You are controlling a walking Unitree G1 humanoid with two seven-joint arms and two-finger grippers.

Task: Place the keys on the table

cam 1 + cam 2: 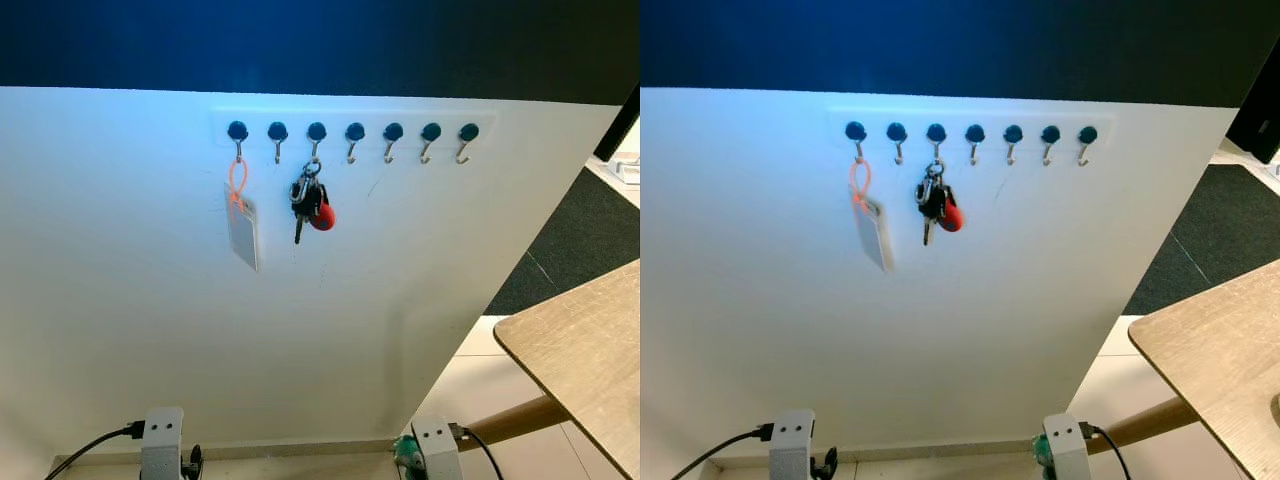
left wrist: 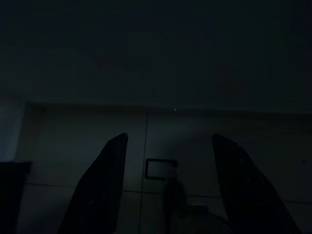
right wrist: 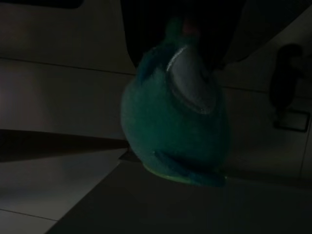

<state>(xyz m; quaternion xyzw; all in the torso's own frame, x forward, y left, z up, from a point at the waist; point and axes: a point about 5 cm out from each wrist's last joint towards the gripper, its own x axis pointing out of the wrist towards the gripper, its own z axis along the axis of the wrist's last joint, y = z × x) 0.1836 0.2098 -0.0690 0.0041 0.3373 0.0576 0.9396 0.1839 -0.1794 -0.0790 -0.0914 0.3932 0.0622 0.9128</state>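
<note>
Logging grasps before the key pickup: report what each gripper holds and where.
Left gripper: nothing, fingers open. Right gripper: a teal soft toy, apparently gripped at its upper end. Keys hang on a hook.

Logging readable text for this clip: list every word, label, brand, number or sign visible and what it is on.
None can be read.
The white tag on the orange loop: no legible print, slightly blurred.
The keys with the red fob: too small to show any marking.
The wrist views are too dark for any text.
</note>
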